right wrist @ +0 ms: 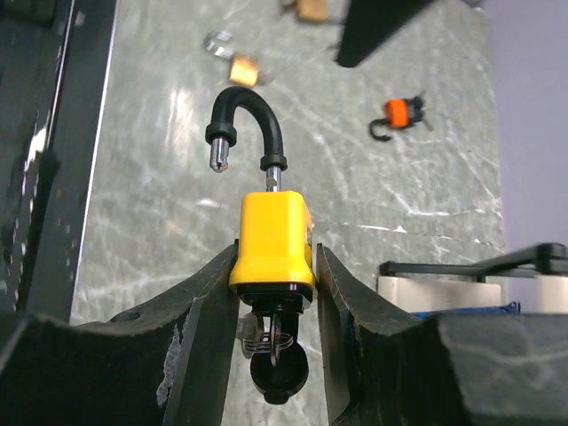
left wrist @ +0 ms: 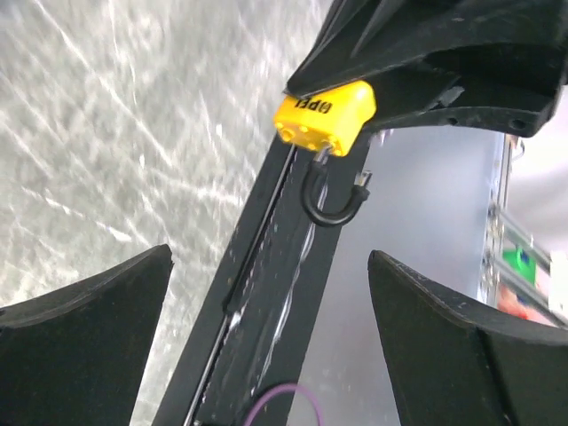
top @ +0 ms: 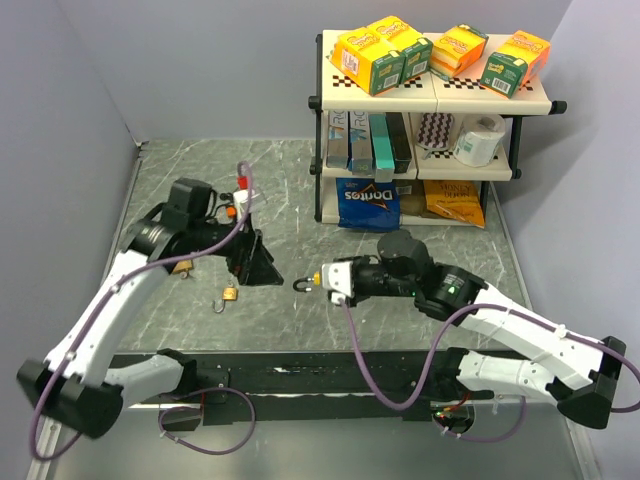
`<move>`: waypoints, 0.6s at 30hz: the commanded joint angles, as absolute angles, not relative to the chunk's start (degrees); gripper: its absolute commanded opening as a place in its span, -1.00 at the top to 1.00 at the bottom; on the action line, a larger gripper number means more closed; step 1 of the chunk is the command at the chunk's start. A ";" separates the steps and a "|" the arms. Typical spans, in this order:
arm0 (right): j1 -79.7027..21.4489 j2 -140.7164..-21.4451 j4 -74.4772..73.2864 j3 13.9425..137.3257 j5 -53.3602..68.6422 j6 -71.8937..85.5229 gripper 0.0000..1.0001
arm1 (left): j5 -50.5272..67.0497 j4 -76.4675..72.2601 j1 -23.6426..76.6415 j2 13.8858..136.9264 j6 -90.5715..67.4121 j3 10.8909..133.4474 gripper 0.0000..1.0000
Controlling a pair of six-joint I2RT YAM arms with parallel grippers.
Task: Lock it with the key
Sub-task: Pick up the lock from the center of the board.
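Observation:
A yellow padlock is clamped by its body between the fingers of my right gripper. Its black shackle stands open, swung out of the body. A key with a black head sticks out of the lock's underside, between the fingers. In the top view this padlock hangs above the table's middle, its shackle pointing at my left gripper. My left gripper is open and holds nothing. The left wrist view shows the yellow padlock ahead of it, a short gap away.
A small brass padlock lies on the marble table below the left gripper, with another under the left arm. An orange padlock lies further back. A shelf with boxes and a Doritos bag stands at the back right.

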State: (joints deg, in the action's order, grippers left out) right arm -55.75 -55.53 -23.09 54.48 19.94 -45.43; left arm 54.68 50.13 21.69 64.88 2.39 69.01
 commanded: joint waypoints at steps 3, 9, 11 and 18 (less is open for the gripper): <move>-55.02 -55.81 -17.23 61.70 21.79 -37.79 1.00 | 55.54 38.85 21.80 63.37 -10.80 70.48 -0.93; -55.02 -56.95 -16.96 63.28 21.80 -37.27 1.00 | 58.88 32.35 22.06 63.28 -16.61 67.85 -0.93; -54.84 -57.04 -16.53 63.72 21.62 -37.27 1.00 | 58.54 32.52 22.50 63.28 -15.65 67.24 -0.93; -54.75 -57.13 -16.70 63.28 21.71 -37.88 1.00 | 60.99 30.85 22.85 63.19 -14.50 65.83 -0.98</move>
